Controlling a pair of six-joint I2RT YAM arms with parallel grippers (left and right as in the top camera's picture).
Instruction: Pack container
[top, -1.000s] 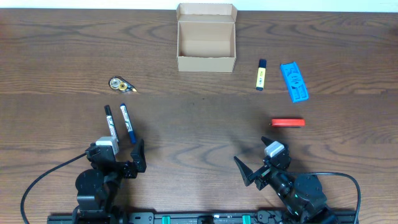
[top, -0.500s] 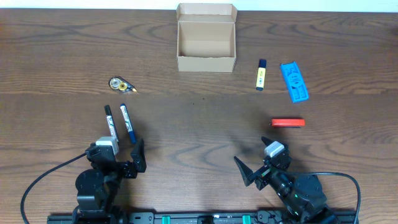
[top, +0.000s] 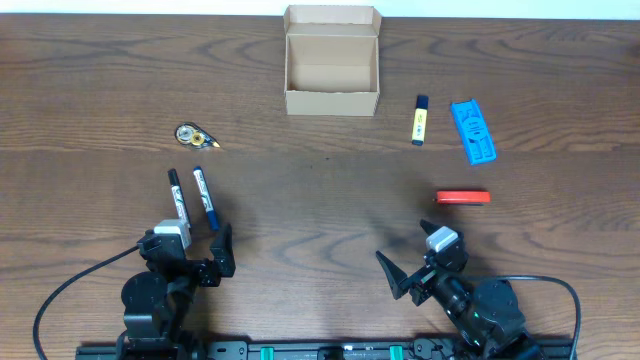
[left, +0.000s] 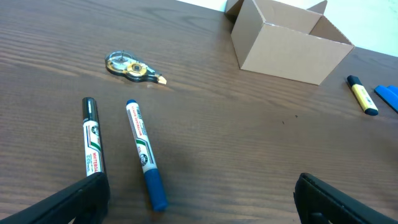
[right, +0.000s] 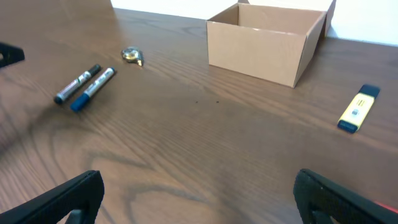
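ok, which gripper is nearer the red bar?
Right. The right gripper sits just robot-side and left of the red bar; the left gripper is far off to its left, by the two markers.

Open cardboard container (top: 332, 102) at far edge of wooden tabletop (top: 310, 200), flap up. Correction tape (top: 193, 135) well left of it. Black marker (top: 178, 197) and blue marker (top: 206, 197) side by side, just ahead of left claw (top: 186, 244). Yellow highlighter (top: 420, 120) and blue plastic item (top: 473, 131) right of box. Red flat item (top: 463, 197) ahead of right claw (top: 424, 264). Both claws spread wide, holding nothing.
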